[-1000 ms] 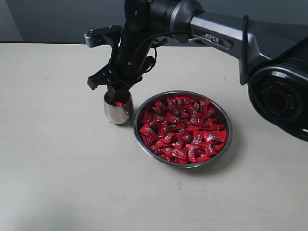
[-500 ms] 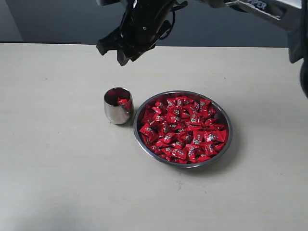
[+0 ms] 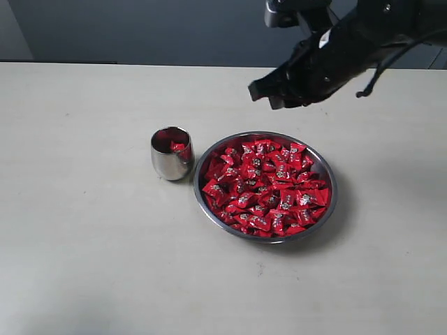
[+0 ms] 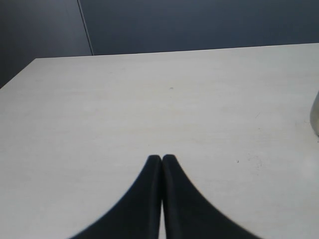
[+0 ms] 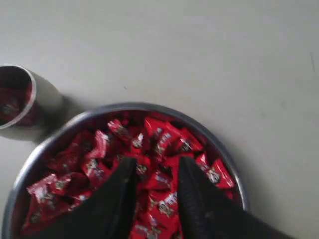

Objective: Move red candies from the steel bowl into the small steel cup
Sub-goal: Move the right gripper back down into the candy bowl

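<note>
The steel bowl [image 3: 328, 203] sits mid-table, heaped with red candies [image 3: 265, 185]. To its left stands the small steel cup [image 3: 170, 162] with a few red candies [image 3: 178, 147] inside. My right gripper [image 3: 277, 95] hangs in the air above the bowl's far rim, jaws open and nothing between them. In the right wrist view the open right gripper [image 5: 157, 163] looks down on the candies [image 5: 162, 149] in the bowl [image 5: 60, 133], with the cup [image 5: 42, 102] beside it. My left gripper [image 4: 161, 158] is shut and empty over bare table; the cup's edge [image 4: 315, 115] just shows.
The tabletop [image 3: 84, 258] is pale beige and bare around the bowl and cup. A dark wall [image 3: 140, 28] runs along the far edge. The right arm's black links [image 3: 377, 35] reach in from the upper right.
My right gripper has lifted out of the cup, leaving candy in it, and swung right to above the bowl's far rim. The left gripper shows no earlier frame.
</note>
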`<state>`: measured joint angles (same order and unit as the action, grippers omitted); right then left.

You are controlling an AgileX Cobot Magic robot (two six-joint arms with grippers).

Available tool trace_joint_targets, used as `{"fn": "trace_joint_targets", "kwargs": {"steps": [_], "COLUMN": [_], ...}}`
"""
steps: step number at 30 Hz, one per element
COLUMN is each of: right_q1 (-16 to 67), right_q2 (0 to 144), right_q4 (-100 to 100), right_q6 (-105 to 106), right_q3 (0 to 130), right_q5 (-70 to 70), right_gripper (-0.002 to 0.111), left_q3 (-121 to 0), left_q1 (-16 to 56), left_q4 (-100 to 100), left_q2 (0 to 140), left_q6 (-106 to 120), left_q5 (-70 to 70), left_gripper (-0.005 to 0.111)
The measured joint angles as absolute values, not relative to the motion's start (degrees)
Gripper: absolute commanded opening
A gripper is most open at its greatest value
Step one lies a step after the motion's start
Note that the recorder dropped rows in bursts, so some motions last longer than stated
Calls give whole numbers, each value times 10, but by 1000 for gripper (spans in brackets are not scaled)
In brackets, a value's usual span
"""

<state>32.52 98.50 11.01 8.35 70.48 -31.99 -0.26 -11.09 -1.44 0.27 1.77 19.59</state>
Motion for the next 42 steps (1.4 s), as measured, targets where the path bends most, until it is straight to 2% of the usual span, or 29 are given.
{"fn": "trace_joint_targets", "kwargs": {"steps": [23,32,42], "right_q1": [309,309,309], "right_q2": [1008,1103,1116], "right_q4": [112,116,100], "right_q6": [89,-19,-75], "right_q3": [673,750,782], "right_q5": [-316,-423,-482], "right_gripper": [29,29,29], "left_q3": [-3,-3,-3], "left_q1": [-111,-111,-111], "left_q4": [-14,-14,-14], "left_q2": [3,3,3], "left_q6": [18,18,18], "left_q5": [196,196,196], "left_gripper": [0,0,0]}}
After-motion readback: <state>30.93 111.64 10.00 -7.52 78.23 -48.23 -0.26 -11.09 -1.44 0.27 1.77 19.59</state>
